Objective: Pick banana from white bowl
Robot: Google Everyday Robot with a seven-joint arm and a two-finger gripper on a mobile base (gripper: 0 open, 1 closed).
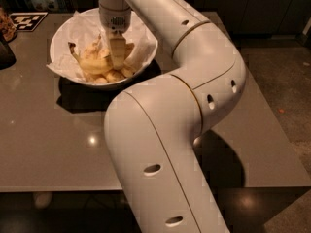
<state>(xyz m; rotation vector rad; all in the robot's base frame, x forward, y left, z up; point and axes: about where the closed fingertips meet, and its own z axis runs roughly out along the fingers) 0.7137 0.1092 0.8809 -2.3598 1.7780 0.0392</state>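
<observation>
The white bowl stands at the back left of the grey table, lined with crumpled white paper. Several yellow bananas lie in it. The banana is the long curved one on the left of the pile, its dark stem tip pointing to the back left. My gripper hangs straight down from the wrist into the bowl. Its tip is among the bananas, just right of the long banana's middle. The bananas beneath the gripper are partly hidden.
My white arm bends across the table's middle and right and hides much of it. A dark object stands at the left edge. A black-and-white marker tag lies at the back left. The floor shows at the right.
</observation>
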